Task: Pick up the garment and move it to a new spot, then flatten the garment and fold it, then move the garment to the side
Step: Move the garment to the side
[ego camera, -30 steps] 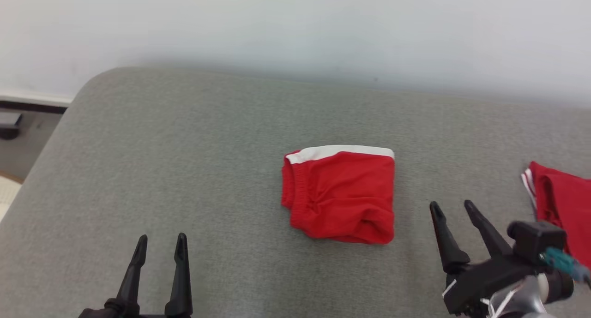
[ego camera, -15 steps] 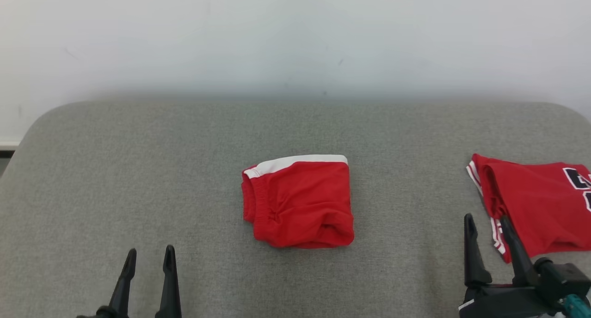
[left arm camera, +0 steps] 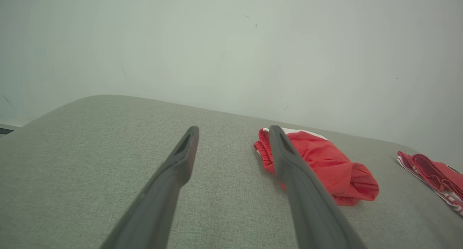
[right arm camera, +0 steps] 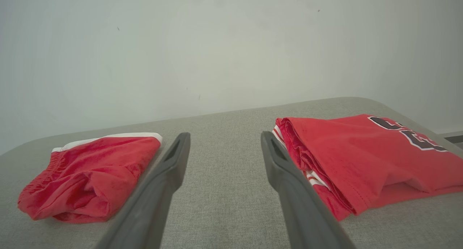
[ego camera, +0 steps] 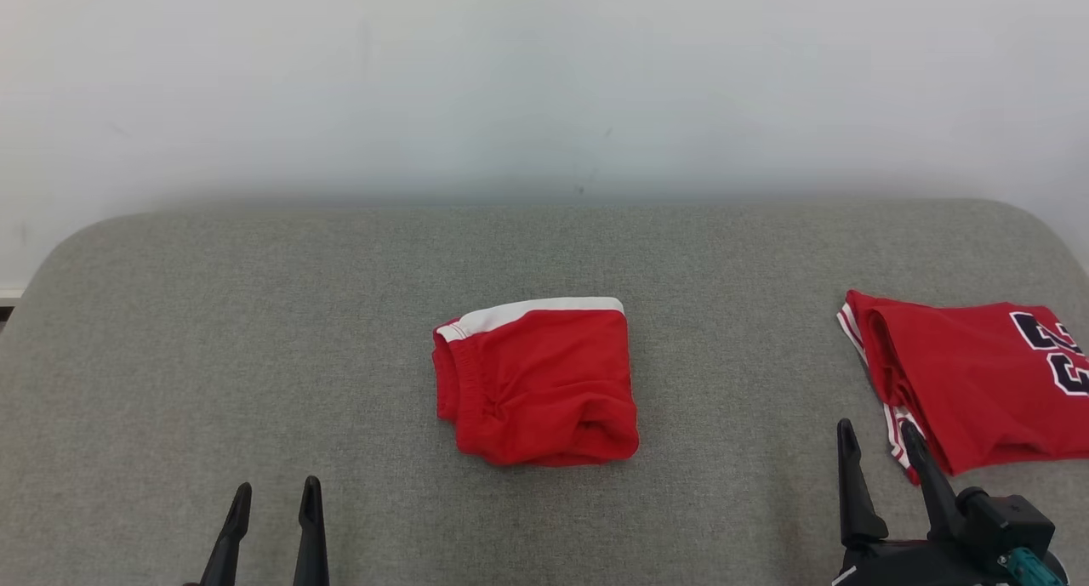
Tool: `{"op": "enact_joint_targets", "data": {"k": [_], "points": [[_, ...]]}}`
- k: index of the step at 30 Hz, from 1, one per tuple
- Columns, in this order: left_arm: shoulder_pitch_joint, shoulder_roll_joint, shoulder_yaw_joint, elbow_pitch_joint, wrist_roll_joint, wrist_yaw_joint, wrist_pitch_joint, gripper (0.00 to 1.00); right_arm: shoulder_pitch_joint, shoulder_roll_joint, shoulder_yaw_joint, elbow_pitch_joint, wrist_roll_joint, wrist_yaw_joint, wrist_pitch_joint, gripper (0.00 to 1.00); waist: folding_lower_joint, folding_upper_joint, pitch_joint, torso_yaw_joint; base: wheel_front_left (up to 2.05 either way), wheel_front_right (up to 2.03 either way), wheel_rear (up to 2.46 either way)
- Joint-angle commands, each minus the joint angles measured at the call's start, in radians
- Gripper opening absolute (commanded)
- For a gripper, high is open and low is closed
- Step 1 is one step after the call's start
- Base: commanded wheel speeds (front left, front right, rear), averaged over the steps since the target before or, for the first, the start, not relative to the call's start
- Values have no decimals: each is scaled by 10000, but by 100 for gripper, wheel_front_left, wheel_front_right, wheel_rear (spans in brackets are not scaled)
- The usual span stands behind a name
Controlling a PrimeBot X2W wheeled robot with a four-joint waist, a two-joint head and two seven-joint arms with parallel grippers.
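— Where is the garment at this moment?

— I see the folded red shorts with a white band (ego camera: 536, 386) lying about in the middle of the grey fabric-covered worktop with rounded corners (ego camera: 213, 331), halfway between its left and right edges. The white band runs along the side toward the far edge, and the gathered waistband is turned toward the left edge. The fold is a little lumpy at the corner that is near and to the right.

— And the jaws?

— Both pairs stand apart and hold nothing. The left jaws are over the near left part of the worktop, well apart from the shorts. Their long dark fingers (ego camera: 310, 526) point toward the far edge, and in my left wrist view there is bare grey fabric between them. The right jaws are over the near right part, also with bare fabric between the fingers (ego camera: 851, 484).

— Is something else on the worktop?

— Yes. A folded red jersey with dark numbers and white-striped trim (ego camera: 970, 382) lies by the right edge, well apart from the shorts. Its folded, striped side faces the shorts. The outer finger of the right jaws is just beside the near corner of this jersey; I cannot tell if it touches the cloth. Behind the far edge stands a plain white wall (ego camera: 544, 76).
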State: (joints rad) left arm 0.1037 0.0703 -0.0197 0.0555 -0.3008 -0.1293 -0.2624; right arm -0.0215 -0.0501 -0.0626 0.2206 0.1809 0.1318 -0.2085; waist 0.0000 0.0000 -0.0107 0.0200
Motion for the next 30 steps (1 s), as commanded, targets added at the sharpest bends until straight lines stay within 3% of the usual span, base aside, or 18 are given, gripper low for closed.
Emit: {"op": "enact_joint_targets", "data": {"k": [1,18,24,26,30], "points": [[149,36,42,-26,-8,-12,-27,100,-29,-3,-7,57,-48,-22,-6,100,0,0,2,0,0,0,0],[72,-10,-52,-84,259,-14,-27,100,-198,-3,-17,80,35,-22,87,100,0,0,166,66,0,0,0],[-10,-63,-136,-99,229,-13,-27,100,-707,-6,320,-73,332,-22,815,100,0,0,338,97,0,0,0],[-47,-77,-166,-128,249,-14,-27,100,-1089,6,560,-98,188,-22,1775,100,0,0,383,110,0,0,0],[-81,-96,-245,-148,288,-13,-27,100,-2028,-3,1056,-7,400,-22,4965,100,0,0,463,171,0,0,0]]}}
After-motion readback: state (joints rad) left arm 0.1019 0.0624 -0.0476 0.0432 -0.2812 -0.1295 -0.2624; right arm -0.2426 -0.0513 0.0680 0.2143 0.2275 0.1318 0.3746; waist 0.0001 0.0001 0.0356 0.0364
